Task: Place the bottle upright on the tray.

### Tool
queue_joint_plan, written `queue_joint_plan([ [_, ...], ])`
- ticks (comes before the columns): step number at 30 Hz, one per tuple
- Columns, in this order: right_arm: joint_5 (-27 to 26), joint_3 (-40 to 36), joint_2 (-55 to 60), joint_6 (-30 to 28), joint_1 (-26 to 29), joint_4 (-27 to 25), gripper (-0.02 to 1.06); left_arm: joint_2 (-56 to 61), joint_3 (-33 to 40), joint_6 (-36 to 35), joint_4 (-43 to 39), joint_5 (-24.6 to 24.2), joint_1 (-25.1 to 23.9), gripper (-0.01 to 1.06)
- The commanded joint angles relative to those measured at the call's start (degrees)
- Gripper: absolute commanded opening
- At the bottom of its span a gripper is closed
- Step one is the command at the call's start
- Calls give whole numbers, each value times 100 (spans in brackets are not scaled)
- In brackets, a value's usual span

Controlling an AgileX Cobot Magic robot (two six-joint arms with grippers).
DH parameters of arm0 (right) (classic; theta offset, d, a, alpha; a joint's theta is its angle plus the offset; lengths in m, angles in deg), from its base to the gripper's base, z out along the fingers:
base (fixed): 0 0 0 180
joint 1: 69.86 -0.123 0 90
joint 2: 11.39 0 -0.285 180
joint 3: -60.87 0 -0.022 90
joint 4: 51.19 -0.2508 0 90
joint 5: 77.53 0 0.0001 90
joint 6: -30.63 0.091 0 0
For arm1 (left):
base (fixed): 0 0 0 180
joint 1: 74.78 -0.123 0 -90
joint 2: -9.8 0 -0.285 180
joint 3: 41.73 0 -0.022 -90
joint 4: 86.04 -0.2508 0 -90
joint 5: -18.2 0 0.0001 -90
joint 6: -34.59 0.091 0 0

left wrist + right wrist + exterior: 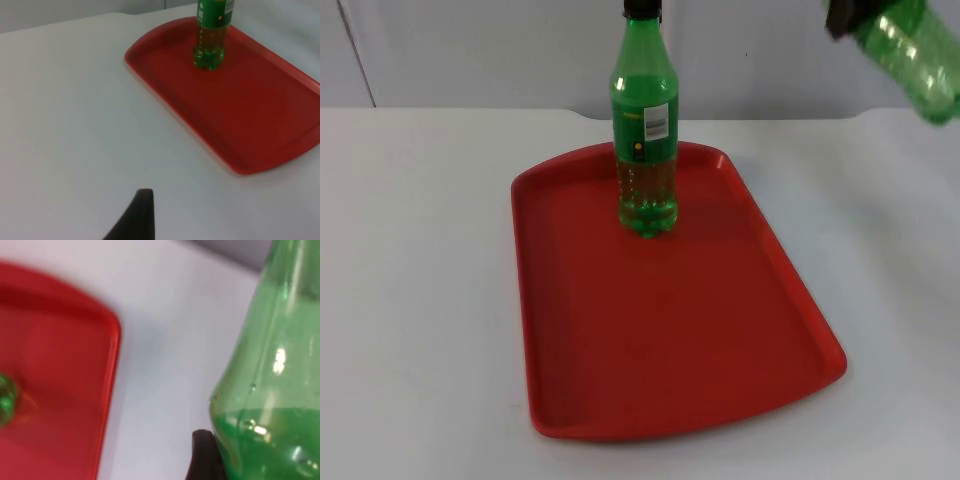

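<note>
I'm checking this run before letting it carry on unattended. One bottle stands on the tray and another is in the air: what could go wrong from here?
1. The right tool holds the second green plastic bottle tilted in the air beyond the red plastic tray; set down without righting, it would likely tip.
2. The upright green bottle with the black cap stands near the tray's far rim; a sweep nearby could topple it.
3. Liquid inside the held bottle may shift its balance.
</note>
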Motion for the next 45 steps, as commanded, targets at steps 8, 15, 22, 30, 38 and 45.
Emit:
queue_joint_plan([
  [8, 41, -292, -1451, -93, -34, 32, 0, 25, 28, 0, 54, -6, 34, 105],
  [15, 41, -1883, -2986, -198, -34, 4, 0, 25, 28, 0, 54, -6, 34, 105],
  [22, -1092, -4103, -4700, -154, -34, -175, 0, 25, 28, 0, 54, -6, 34, 105],
  [30, -2806, -6828, -6399, -937, -34, -1415, 0, 25, 28, 0, 65, -6, 34, 105],
  [38, -3956, -8446, -6963, -3656, -34, -3850, 0, 25, 28, 0, 65, -6, 34, 105],
  [45, -4181, -9253, -6981, -7164, -34, -6883, 0, 25, 28, 0, 77, -6, 34, 105],
])
